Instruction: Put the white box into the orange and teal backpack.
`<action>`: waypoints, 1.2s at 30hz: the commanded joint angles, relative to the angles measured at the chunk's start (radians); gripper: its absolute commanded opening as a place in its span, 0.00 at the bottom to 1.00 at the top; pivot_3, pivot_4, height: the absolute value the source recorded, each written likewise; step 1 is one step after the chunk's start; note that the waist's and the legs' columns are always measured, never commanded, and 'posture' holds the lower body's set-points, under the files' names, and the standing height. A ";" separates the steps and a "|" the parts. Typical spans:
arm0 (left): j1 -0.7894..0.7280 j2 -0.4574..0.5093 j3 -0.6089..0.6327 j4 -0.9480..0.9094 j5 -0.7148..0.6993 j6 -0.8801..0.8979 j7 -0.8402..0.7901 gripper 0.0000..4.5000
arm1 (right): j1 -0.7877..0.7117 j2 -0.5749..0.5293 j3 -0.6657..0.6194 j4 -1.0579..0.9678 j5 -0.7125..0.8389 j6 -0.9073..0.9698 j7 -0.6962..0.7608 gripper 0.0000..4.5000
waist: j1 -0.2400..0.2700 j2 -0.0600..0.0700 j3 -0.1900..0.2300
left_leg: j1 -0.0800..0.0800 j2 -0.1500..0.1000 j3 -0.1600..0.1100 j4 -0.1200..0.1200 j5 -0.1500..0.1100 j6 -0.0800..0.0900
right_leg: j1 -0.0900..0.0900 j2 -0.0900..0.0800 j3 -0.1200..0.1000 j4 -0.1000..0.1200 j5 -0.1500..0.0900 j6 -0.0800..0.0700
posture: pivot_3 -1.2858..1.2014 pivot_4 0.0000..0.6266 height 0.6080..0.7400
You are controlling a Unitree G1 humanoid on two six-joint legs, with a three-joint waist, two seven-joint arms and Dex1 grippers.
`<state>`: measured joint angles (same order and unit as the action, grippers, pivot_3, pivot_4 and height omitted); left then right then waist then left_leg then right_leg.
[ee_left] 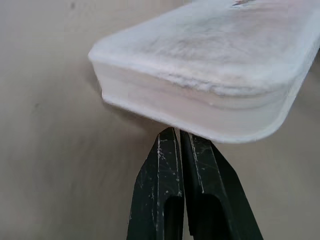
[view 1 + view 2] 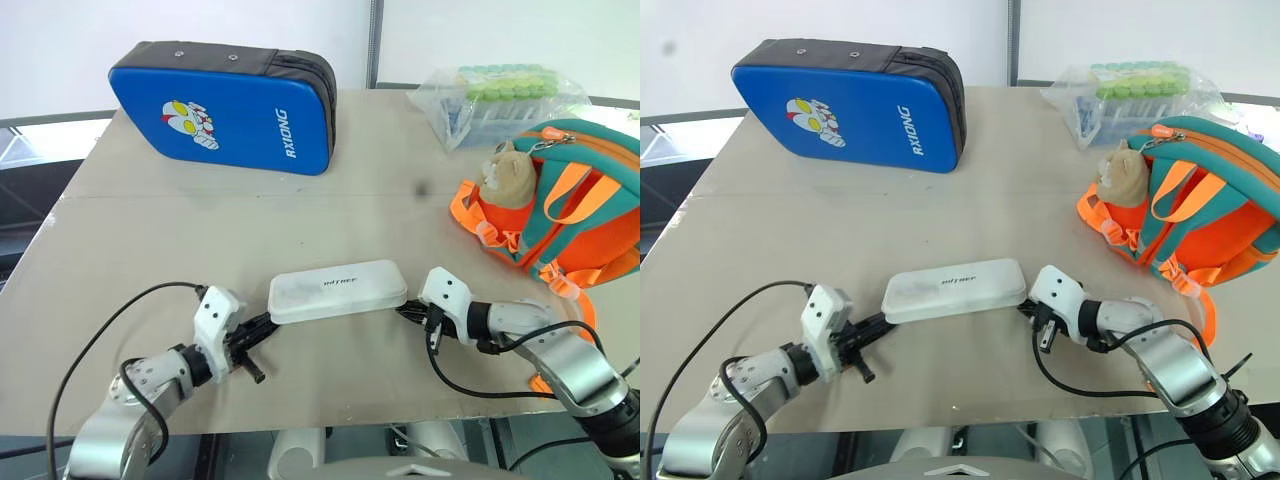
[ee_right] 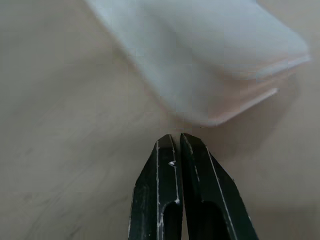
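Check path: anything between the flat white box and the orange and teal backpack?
Only the right gripper, shut at the flat white box's near end, sits on that side. Beyond it, bare tabletop up to the orange and teal backpack.

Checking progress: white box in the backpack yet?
Out. The white box lies flat on the table, apart from the orange and teal backpack.

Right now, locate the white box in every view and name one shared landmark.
Left eye view: the white box lies low and centre on the table.
Right eye view: same spot, slightly further left.
Left wrist view: its end fills the top.
Right wrist view: its other end, at the top.
Shared landmark: the tan tabletop.
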<state>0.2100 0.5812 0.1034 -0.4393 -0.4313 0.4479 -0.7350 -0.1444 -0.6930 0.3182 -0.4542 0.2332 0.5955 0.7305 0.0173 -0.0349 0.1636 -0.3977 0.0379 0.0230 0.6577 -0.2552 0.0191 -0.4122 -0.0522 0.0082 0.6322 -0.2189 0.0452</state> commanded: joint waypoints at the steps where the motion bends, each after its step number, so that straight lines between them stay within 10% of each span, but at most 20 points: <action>1: -0.036 0.000 -0.035 0.032 0.024 -0.035 -0.018 0.03 | 0.035 -0.059 -0.073 0.006 -0.033 -0.004 -0.004 0.01 | -0.001 0.000 0.000 | 0.000 0.000 0.000 0.001 0.000 0.000 | 0.000 0.000 0.000 0.000 0.000 0.000 | 0.52 0.24 1.00; 14: 0.128 0.098 0.200 0.068 -0.146 0.018 -0.145 0.03 | 0.061 -0.067 -0.205 0.008 -0.004 -0.023 -0.022 0.01 | -0.029 0.000 0.000 | 0.002 0.003 0.000 0.002 0.000 0.000 | -0.001 0.002 0.001 0.003 0.000 0.001 | 0.52 0.24 1.00; 20: 0.133 0.159 0.372 0.075 -0.356 0.275 -0.097 0.55 | -0.033 -0.021 -0.138 0.031 -0.009 -0.024 0.013 0.00 | -0.027 0.000 0.000 | 0.001 0.003 -0.002 0.005 0.000 0.000 | -0.001 0.002 0.001 0.006 -0.002 0.004 | 0.52 0.24 1.00; 23: 0.069 0.232 0.448 0.116 -0.679 0.558 -0.063 0.82 | -0.078 -0.005 -0.087 0.049 -0.030 -0.042 0.035 0.00 | -0.025 0.000 0.000 | 0.001 0.003 -0.002 0.006 0.000 0.000 | -0.001 0.002 0.001 0.006 -0.002 0.004 | 0.52 0.24 1.00; 27: -0.005 0.322 0.434 0.183 -0.919 0.818 0.002 0.82 | -0.129 0.008 -0.021 0.068 -0.063 -0.064 0.069 0.00 | -0.029 -0.001 0.002 | 0.000 0.003 -0.004 0.009 0.000 0.000 | -0.001 0.000 0.001 0.008 -0.002 0.004 | 0.52 0.24 1.00; 36: -0.221 0.249 0.240 0.307 -0.868 0.938 0.187 0.82 | -0.253 0.041 0.115 0.169 -0.174 -0.138 0.143 0.00 | -0.029 -0.002 0.001 | 0.001 0.002 -0.003 0.009 0.000 0.000 | -0.001 0.002 0.001 0.010 0.000 0.000 | 0.52 0.24 1.00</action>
<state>-0.0090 0.8317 0.3552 -0.1271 -1.3202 1.3778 -0.5592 -0.3840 -0.6571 0.4275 -0.2799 0.0711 0.4821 0.8592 -0.0122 -0.0369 0.1641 -0.3969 0.0397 0.0200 0.6664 -0.2552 0.0190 -0.4135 -0.0503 0.0099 0.6423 -0.2190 0.0452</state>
